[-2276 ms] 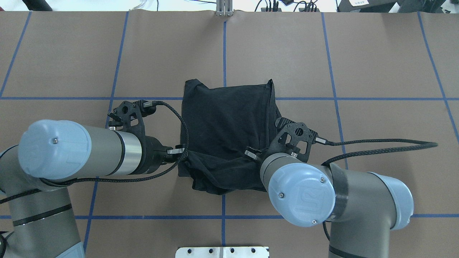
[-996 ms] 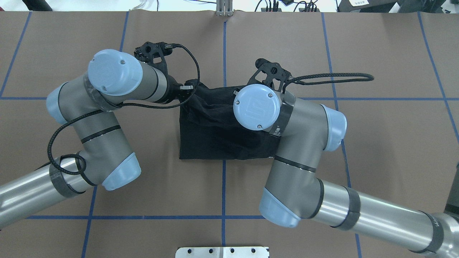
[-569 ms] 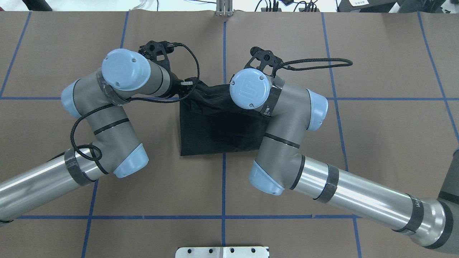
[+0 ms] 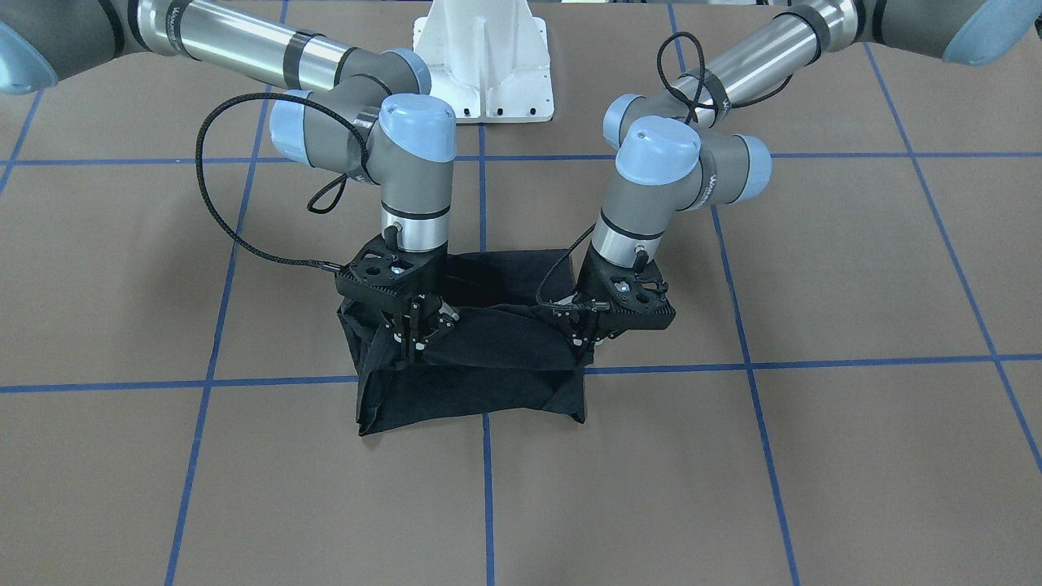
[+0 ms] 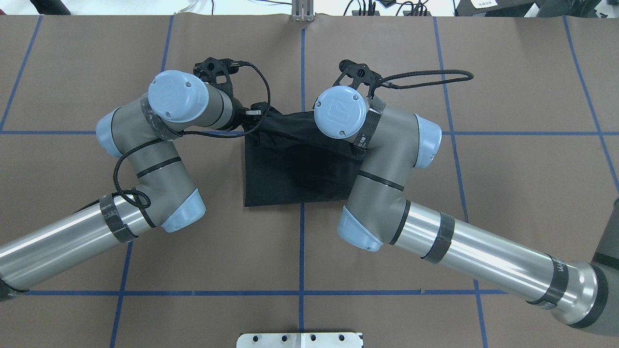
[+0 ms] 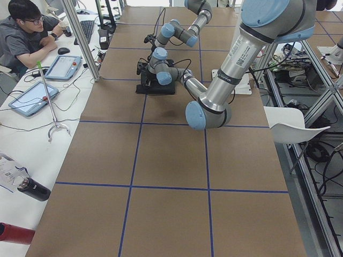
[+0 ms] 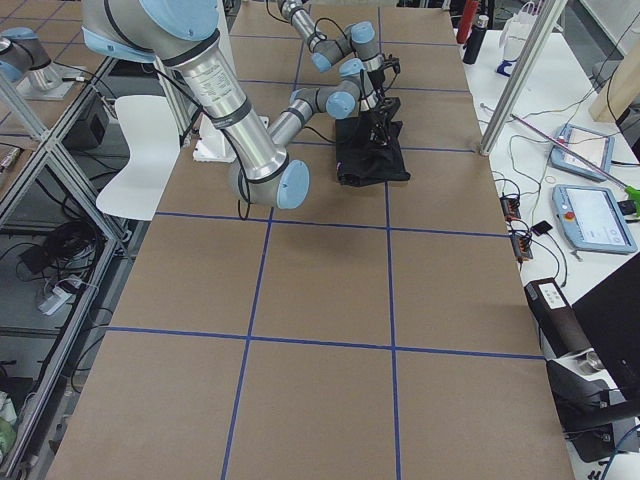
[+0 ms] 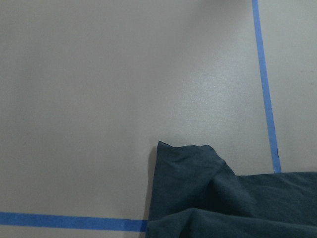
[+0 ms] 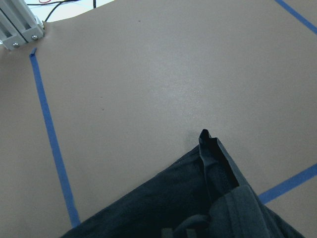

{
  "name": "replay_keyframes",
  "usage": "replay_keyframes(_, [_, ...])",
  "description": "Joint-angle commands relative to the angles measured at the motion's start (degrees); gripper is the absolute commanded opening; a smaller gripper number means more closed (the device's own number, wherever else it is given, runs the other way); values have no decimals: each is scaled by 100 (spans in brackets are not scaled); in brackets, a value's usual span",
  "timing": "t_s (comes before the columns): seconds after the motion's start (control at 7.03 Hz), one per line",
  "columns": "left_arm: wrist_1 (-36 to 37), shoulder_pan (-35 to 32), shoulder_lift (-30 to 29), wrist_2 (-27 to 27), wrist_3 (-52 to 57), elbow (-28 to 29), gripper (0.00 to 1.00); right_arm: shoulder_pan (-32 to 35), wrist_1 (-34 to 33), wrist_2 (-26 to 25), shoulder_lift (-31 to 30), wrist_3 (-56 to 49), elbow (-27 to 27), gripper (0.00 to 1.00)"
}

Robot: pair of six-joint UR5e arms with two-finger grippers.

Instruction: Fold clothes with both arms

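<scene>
Folding is well along, by my reckoning. Biggest first: the table [image 5: 483,203], brown and gridded with blue tape [image 5: 302,251], with both my arms reaching out over its middle. The left arm [image 5: 145,159] and right arm [image 5: 387,164] have their wrists bent down side by side.

Between them lies the shirt [image 5: 290,183], a compact black stack of layers straddling the centre tape line. No print shows, only plain black. Its near edge lies flat and square on the table. The top layer rises from there to my grippers at the far side and hangs between them as a creased band rather than lying down.

My left gripper [image 4: 588,332] is clamped on that raised layer at one end and my right gripper [image 4: 415,332] at the other, fingers together with cloth pinched between. The front view shows this; from overhead the right one hides beneath its own wrist. Each wrist camera sees a corner [image 8: 171,154] of the lower layers resting on the table just past the held edge.

So, as I judge it, the sides and sleeves are already turned in, and this fold stands over the stack but is not yet laid. What's left is to lower the edge onto those far corners, line it up, let go and back away — whether another fold is needed after that, I cannot tell.
</scene>
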Motion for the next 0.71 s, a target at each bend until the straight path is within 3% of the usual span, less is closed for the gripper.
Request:
replay_keyframes(0.0, [-69, -339, 194, -400, 750, -490, 100, 318, 30, 782, 111, -546, 62, 100])
replay_keyframes(0.14, [-86, -663, 570, -908, 1361, -797, 100, 399, -110, 1117, 146, -678, 306, 100])
replay_keyframes(0.43, [-139, -1157, 1047, -1343, 2682, -1020, 100, -27, -523, 859, 173, -636, 737, 100])
replay_keyframes(0.57, [-148, -1324, 1109, -1362, 3060, -1003, 100, -431, -533, 448, 217, -618, 687, 72])
